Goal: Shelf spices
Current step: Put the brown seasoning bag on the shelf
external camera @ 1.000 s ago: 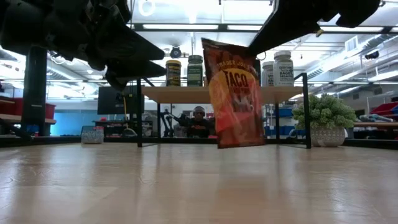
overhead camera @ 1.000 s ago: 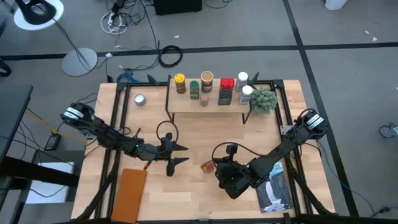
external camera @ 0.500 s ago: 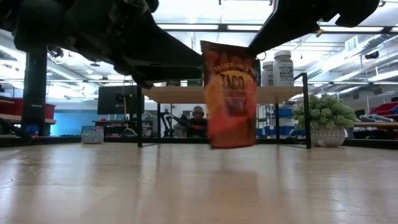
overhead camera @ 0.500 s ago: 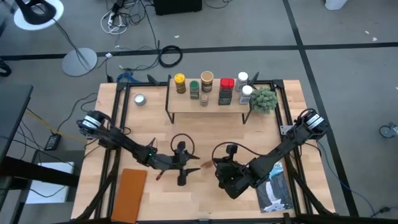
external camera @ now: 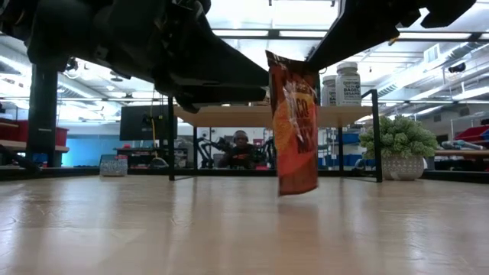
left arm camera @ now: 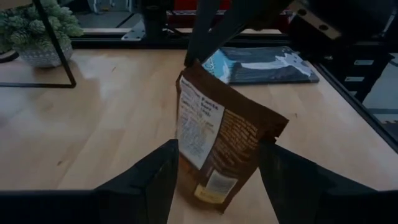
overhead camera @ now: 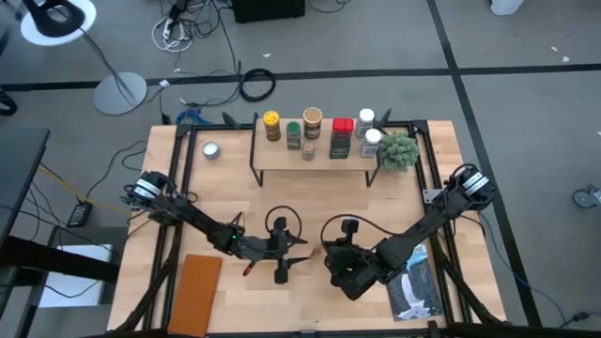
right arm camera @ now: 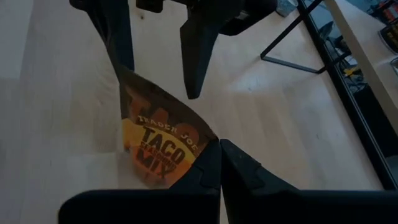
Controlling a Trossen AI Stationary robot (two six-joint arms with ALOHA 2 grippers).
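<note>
The spices' flat brown packet [external camera: 296,122] hangs over the middle of the table, with my right gripper [right arm camera: 221,163] shut on it. My left gripper [left arm camera: 219,149] is open, level with the packet's upper half, one finger on each side of it; I cannot tell whether they touch it. Several spice jars, among them a yellow-topped one [overhead camera: 271,125] and a red-topped one [overhead camera: 341,137], stand on the shelf [overhead camera: 282,160] at the far side. My right gripper pinches the packet's top corner [left arm camera: 188,64] between its two shut fingers, slanting down from the table's right. The packet hangs below the fingers, tilted, its bottom edge [external camera: 299,189] apparently just clear of the table.
A potted plant [overhead camera: 399,150] stands at the shelf's right end. A silver tin [overhead camera: 211,149] sits far left, a brown board [overhead camera: 197,291] near left, a blue-and-white book [overhead camera: 413,289] near right. Bare tabletop lies between the shelf and the grippers.
My left gripper has moved toward the table's right and near edges, down a little, up to the packet, and now straddles it, still open. The hanging packet has turned about, showing narrower in the low view.
</note>
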